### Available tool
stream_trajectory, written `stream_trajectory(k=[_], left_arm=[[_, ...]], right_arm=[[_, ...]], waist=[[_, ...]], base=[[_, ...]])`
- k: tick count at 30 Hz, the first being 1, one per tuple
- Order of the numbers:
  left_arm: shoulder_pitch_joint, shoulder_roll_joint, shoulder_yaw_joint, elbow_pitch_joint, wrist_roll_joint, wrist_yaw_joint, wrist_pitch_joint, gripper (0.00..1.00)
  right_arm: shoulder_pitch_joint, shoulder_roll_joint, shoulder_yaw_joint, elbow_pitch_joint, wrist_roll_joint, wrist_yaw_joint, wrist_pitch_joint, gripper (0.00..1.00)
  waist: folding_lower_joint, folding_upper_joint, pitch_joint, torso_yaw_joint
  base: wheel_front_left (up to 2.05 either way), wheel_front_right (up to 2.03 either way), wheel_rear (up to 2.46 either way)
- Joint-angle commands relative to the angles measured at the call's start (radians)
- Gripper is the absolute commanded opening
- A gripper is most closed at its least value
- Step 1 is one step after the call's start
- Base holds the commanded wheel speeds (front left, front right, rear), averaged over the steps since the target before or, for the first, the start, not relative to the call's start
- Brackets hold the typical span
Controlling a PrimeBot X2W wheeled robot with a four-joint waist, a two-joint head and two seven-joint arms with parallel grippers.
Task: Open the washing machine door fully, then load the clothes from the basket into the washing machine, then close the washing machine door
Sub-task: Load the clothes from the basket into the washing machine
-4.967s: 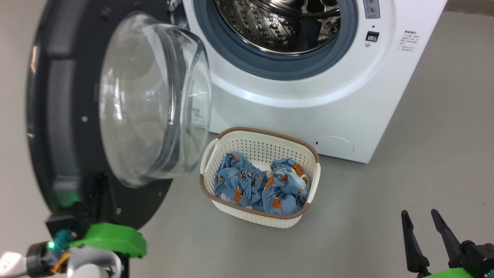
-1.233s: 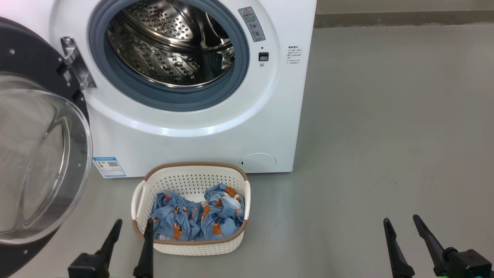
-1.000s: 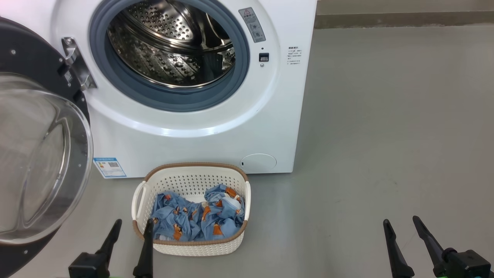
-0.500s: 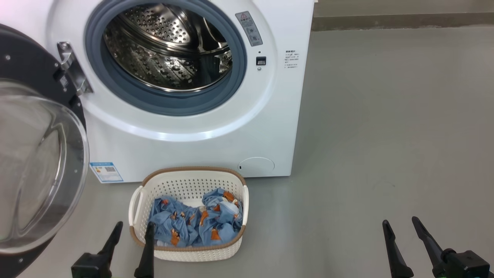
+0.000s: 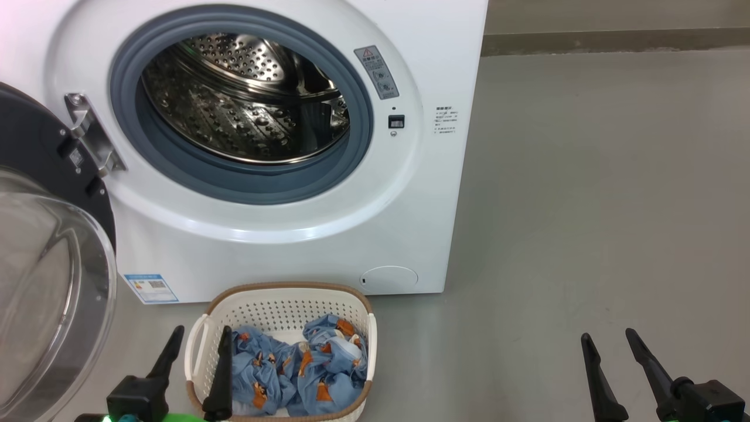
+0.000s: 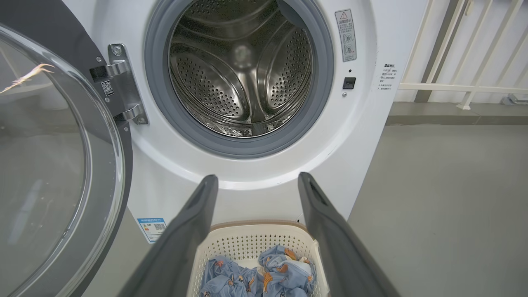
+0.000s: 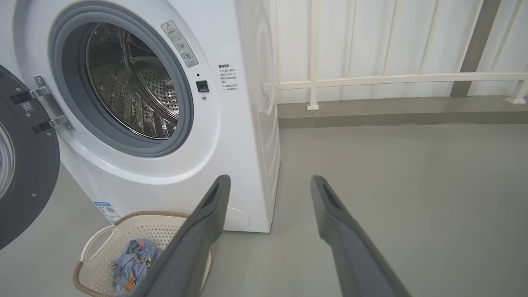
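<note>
Light-blue bear-print fabric clothes [image 5: 299, 375] in cream perforated plastic basket [image 5: 287, 288] w/ brown rim, on floor just before big white front-load washing machine [image 5: 293, 258]; round black glass-bowl door [image 5: 35, 146] swung open. Pile sits just fwd-right of left jaws, which are apart & empty. Right jaws apart too, well off right. Left arm nearer, IMO.

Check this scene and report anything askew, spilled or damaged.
Nothing stands out. The cream perforated plastic basket stands upright on the grey floor before the white front-loading washing machine, light blue bear-print clothes crumpled inside it; the round black glass-windowed door hangs open.
</note>
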Motion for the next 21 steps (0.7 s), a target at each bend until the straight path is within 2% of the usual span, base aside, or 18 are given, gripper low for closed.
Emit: stream_trajectory(k=[1,21], left_arm=[[-0.043,0.017,0.031,-0.026,0.006,0.010,-0.011,1.00],[-0.050,0.026,0.012,-0.017,0.000,0.023,0.001,1.00]], right_arm=[[-0.024,-0.010,0.025,-0.024,0.004,0.009,-0.009,1.00],[-0.028,-0.010,0.033,-0.022,0.008,0.009,-0.006,1.00]], waist=[[0.0000,0.0000,0.000,0.001],[0.0000,0.0000,0.009,0.000]], base=[[0.33,-0.33,0.00],[0.00,0.00,0.00]])
